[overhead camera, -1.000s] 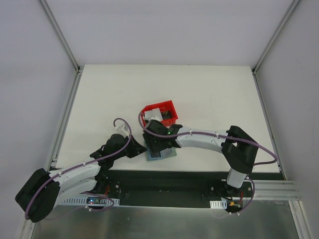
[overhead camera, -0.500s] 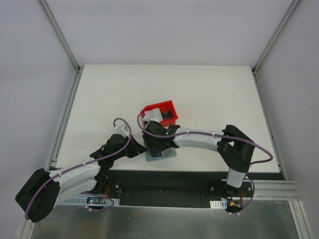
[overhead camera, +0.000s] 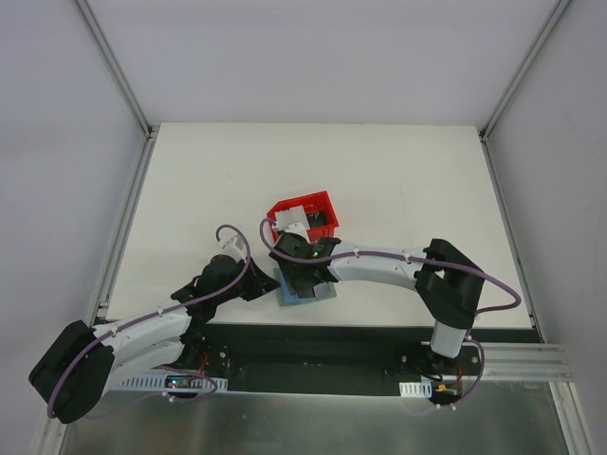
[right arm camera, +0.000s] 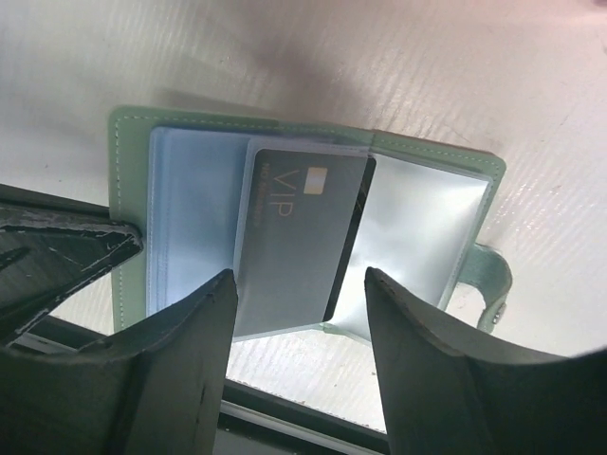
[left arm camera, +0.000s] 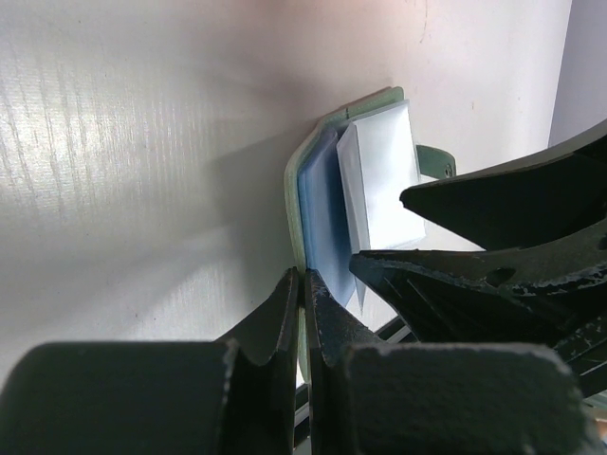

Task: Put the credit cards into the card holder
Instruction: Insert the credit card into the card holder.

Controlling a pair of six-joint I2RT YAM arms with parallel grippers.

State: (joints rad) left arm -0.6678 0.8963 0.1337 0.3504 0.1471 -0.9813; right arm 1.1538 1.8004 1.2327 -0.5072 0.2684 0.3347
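1. At the near edge of the table, the card holder lies spread open and flat, just in front of the red bin.
2. Left gripper: the jaws are pressed together on the green rim of the card holder, pinning its left edge. The right wrist view shows the same grip at the left border of the card holder.
3. Right gripper: the jaws stand wide apart and grasp nothing. They hang directly above the open card holder, one finger on each side of the dark card.
4. Dark card: grey, marked "VIP", with a small pale chip patch. It lies inside the card holder across the middle fold, slightly tilted, with its upper edge under a clear sleeve.
5. Top view: the right gripper covers most of the card holder. The left gripper touches its left side.
6. Red bin: it contains pale and dark pieces, too small to identify.
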